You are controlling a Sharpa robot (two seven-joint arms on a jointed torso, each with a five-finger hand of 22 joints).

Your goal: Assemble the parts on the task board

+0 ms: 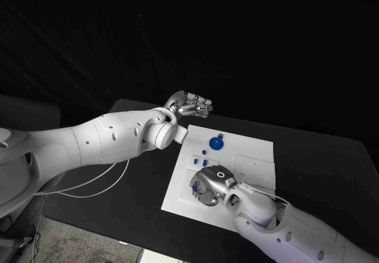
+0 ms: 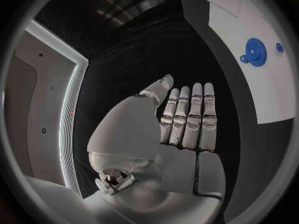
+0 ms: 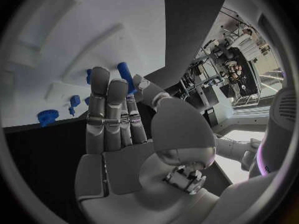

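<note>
Fingers of the left hand lie straight and together, holding nothing; those of the right hand [image 1: 210,186] curl around a blue cylinder over the task board [image 1: 253,150].

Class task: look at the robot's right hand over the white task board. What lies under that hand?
The right hand hovers over the near part of the task board. Small blue parts lie just beyond it; a blue cylinder is between its thumb and fingers. Whatever sits directly beneath the palm is covered.

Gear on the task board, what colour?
Blue gear, clearest in the left wrist view.
</note>
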